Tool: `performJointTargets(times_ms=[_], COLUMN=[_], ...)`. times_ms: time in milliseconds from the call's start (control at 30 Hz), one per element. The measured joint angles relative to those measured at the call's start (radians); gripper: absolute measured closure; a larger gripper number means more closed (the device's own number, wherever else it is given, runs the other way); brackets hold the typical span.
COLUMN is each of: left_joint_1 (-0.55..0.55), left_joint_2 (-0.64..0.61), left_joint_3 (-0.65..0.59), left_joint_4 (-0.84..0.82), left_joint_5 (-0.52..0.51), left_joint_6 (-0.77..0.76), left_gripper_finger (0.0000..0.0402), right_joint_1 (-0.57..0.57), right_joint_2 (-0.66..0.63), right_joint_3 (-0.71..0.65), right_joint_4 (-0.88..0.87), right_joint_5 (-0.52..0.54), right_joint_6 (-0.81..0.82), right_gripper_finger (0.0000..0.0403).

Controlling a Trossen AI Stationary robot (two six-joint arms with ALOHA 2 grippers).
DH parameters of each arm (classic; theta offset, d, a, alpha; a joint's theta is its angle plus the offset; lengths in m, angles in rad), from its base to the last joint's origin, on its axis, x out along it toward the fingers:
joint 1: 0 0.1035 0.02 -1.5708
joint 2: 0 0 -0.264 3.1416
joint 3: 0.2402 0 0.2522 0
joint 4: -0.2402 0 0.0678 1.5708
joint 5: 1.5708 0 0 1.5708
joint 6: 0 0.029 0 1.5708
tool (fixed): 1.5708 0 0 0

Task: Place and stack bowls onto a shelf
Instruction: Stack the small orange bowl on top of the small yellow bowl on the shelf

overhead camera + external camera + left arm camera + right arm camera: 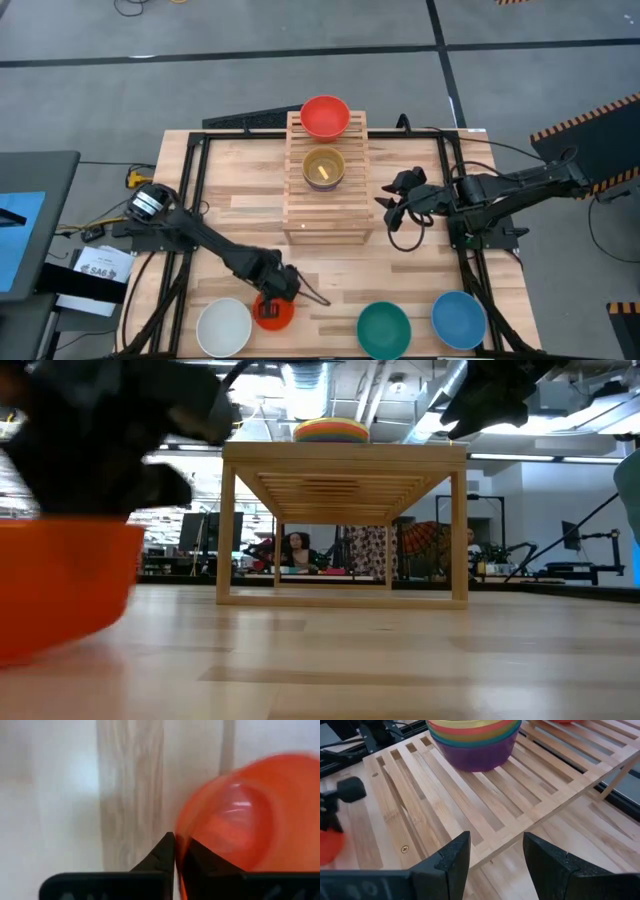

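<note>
— Jaws, item one? From above?
— Left gripper [283,297] was clamped on the orange bowl [272,312] rim at the table's near edge; right gripper [392,205] stood parted, empty, beside the shelf [326,215].
— Shelved?
— Red bowl [325,117] and a nested stack [324,167]. White [223,326], teal [384,329], blue [459,318] remained on the table, all empty.
— Low view?
— Stack [331,431] on top.
— Wrists?
— Left: fingers [165,855] pinching orange. Right: purple-bottomed stack [474,740].

The left gripper [283,290] covers part of the orange bowl [272,312] beside the white bowl [223,326]. In the low view that orange bowl is blurred and cut off.
</note>
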State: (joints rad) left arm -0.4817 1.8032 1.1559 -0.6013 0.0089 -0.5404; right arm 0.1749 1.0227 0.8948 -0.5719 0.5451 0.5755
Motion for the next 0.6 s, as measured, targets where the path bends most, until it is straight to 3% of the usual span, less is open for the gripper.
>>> performJointTargets(times_ms=[300,467,600], left_joint_1=[0.121,0.291,0.459], left_joint_2=[-0.291,-0.434,-0.471], left_joint_3=[0.134,0.235,0.329], left_joint_4=[-0.189,-0.205,-0.201], left_joint_5=[0.005,-0.024,-0.036], left_joint_6=[-0.069,-0.232,-0.206], left_gripper_finger=[0.0401,0.0401,0.0401], right_joint_1=[-0.002,-0.002,-0.002], right_joint_2=[0.000,0.000,0.000], right_joint_3=[0.001,0.001,0.001], right_joint_4=[-0.001,0.013,0.041], right_joint_5=[0.002,0.002,-0.002], right_joint_6=[0.000,0.001,0.008], right_gripper_finger=[0.0195,0.0195,0.0195])
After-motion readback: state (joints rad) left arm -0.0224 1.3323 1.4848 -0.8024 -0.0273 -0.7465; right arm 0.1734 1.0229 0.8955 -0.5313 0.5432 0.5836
